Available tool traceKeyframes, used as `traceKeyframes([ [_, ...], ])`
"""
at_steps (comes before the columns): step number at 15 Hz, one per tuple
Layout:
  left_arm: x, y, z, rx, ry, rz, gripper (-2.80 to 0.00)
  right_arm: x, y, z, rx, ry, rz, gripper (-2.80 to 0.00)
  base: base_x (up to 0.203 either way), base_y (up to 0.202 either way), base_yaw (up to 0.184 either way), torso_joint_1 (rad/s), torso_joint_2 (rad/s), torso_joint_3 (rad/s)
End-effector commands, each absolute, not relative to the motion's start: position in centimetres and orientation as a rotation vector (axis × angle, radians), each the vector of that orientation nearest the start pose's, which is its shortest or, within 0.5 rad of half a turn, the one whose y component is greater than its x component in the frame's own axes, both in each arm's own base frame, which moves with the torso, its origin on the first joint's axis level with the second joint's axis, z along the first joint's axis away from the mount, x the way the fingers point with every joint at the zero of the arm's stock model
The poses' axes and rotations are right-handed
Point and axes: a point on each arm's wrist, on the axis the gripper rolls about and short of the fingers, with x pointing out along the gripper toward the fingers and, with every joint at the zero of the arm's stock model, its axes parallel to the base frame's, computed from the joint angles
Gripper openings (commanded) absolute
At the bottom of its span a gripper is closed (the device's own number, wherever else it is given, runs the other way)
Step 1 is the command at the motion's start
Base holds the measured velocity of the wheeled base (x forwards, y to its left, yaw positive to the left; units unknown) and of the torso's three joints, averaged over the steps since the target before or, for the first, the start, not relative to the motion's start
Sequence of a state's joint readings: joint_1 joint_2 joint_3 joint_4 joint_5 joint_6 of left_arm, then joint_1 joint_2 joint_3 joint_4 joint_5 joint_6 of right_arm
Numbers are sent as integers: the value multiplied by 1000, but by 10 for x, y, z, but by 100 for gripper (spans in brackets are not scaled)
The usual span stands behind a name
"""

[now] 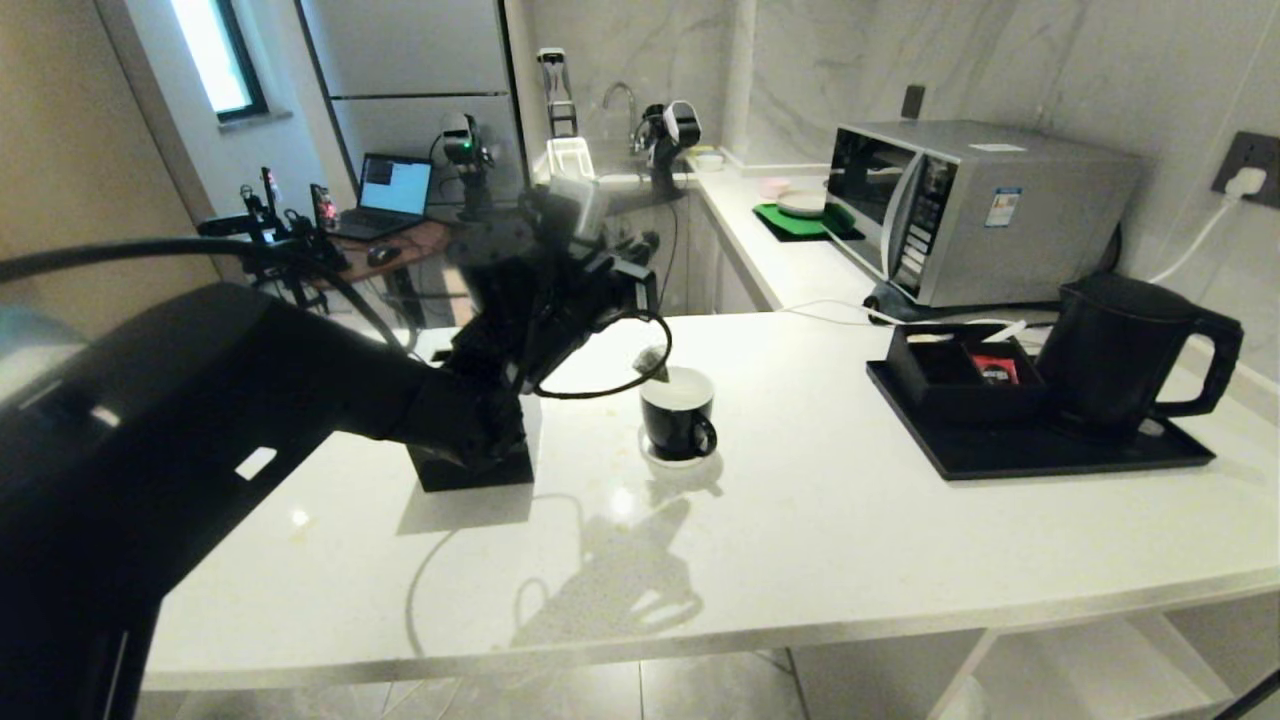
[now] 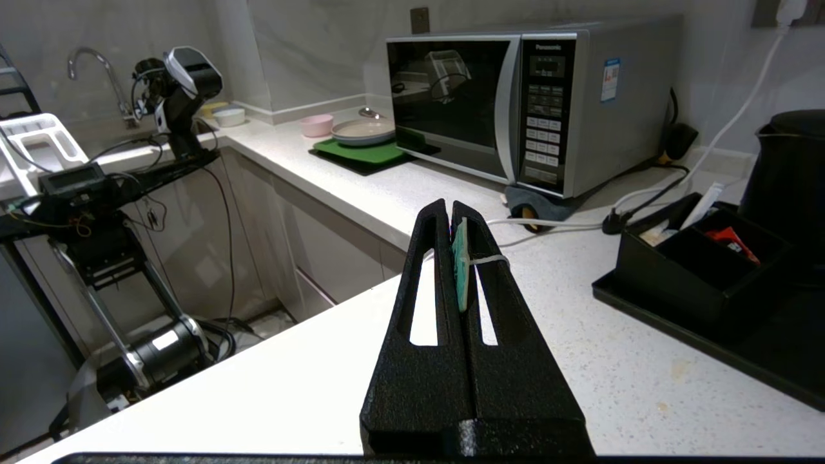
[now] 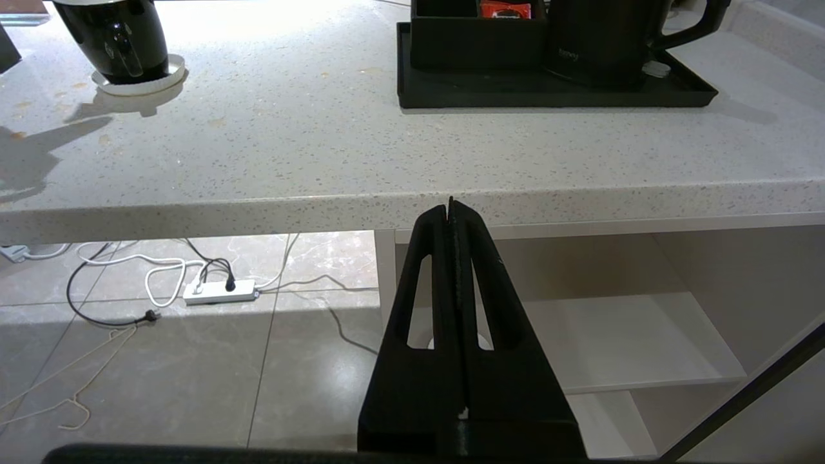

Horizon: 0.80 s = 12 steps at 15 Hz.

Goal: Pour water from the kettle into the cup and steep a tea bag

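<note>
My left gripper (image 1: 645,285) hovers over the white counter, shut on a green paper tag (image 2: 460,264) whose white string (image 2: 491,260) loops over one finger. From it the pale tea bag (image 1: 652,362) dangles just above the rim of the cup (image 1: 678,418), a black mug with a white inside on a small white saucer (image 3: 138,80). The tall black kettle (image 1: 1120,350) stands on a black tray (image 1: 1000,455) at the right. My right gripper (image 3: 451,209) is shut and empty, parked below the counter's front edge, out of the head view.
A black organiser box (image 1: 950,375) with a red packet (image 1: 995,370) shares the tray. A black tissue box (image 1: 470,465) sits under my left arm. A silver microwave (image 1: 960,210) stands behind the tray, with white cables running along the counter by it.
</note>
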<state>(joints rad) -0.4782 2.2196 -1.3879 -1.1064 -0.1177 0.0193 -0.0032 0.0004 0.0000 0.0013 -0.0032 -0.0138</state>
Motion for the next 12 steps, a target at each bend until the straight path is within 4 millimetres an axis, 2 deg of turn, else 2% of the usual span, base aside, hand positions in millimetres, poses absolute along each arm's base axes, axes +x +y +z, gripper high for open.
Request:
traceKeyframes([
  [1,402,-204,194,-53,-287,-584,-280,-23,0,75,-14,3,-6,-280,0,0,0,0,0,0],
  [5,402,-194,204,-90,-266,-591,-280,-23,0,76,-14,2,-6,-280,0,0,0,0,0,0],
  [12,409,-157,228,-67,-250,-635,-280,-23,0,75,-14,2,-6,-280,0,0,0,0,0,0],
])
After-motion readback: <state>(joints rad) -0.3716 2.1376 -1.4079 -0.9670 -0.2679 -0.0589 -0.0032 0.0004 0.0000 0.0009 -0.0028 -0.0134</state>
